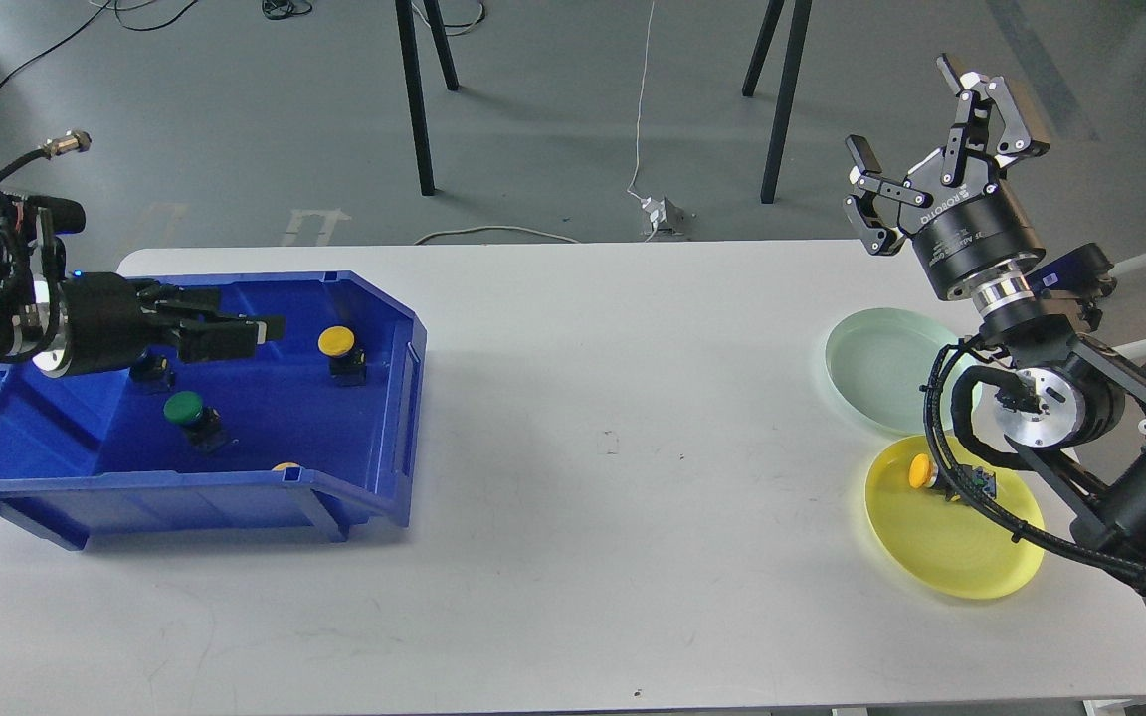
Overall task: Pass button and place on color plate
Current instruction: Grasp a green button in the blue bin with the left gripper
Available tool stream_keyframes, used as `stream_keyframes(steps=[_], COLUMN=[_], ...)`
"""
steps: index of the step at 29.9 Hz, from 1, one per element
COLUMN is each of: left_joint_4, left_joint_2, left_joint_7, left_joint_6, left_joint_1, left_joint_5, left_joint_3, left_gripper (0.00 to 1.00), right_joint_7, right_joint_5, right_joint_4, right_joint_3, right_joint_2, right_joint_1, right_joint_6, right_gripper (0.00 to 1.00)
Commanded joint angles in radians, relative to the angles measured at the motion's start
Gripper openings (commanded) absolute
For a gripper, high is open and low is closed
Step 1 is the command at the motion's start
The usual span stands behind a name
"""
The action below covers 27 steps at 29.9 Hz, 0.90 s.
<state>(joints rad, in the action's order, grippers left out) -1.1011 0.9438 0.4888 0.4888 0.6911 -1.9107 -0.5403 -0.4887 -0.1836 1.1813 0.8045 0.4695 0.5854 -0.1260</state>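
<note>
- On the white table [573,418], locate the blue bin [354,502] at your left and two plates at your right: a pale green plate [866,363] and a yellow plate [951,552].
- Note that one yellow-capped button [923,471] already lies on the yellow plate. Judge the step in hand as picking the next button from the bin.
- Check the left gripper [260,330]: it reaches sideways into the bin, with nothing visibly between its fingers; you cannot tell whether it is clenched or open.
- Find the yellow button [339,348] just beside the fingertips, to their right and apart from them. The green button [187,413] sits below the gripper body.
- Check the right gripper [931,149]: it is released, raised above the plates, holding nothing.
- Next move, as judged: bring the fingers around one button cap, grasp, then hand it across.
</note>
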Motion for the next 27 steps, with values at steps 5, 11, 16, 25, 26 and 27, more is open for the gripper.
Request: stream_keyframes(steps=[5,11,16,25,26,27], left_joint_4=[0.191,0.237,0.267,0.270,0.273,0.280], left_joint_2=[-0.019,-0.051,-0.086,-0.115,-0.120,-0.126], left_joint_7=[0.000,0.000,0.000,0.000,0.000,0.000], left_joint_6=[-0.024,-0.038,-0.039,-0.038,-0.038,-0.038], left_joint_1=[-0.001,0.004,0.011,0.041,0.041,0.041], left_joint_5=[-0.008,-0.005,0.006,0.024,0.024,0.024], left_joint_3=[0.157,0.164,0.163,0.163,0.164,0.164], left_gripper=[0.99,0.99,0.99,0.98,0.98,0.98], right_joint_7=[0.000,0.000,0.000,0.000,0.000,0.000], right_joint_5=[-0.001,-0.001,-0.001,-0.001,-0.001,-0.001], right_joint_4=[0.001,0.004,0.004,0.008,0.008,0.008], right_joint_3=[-0.001,-0.001,-0.004,-0.002,-0.002,-0.002], right_joint_2=[0.001,0.001,0.001,0.001,0.001,0.001], right_joint_1=[-0.004,-0.004,-0.012,-0.021,-0.021,-0.021], right_joint_6=[0.000,-0.001,-0.001,-0.001,-0.001,0.000], right_gripper=[0.96,0.96,0.96,0.96,0.96,0.96])
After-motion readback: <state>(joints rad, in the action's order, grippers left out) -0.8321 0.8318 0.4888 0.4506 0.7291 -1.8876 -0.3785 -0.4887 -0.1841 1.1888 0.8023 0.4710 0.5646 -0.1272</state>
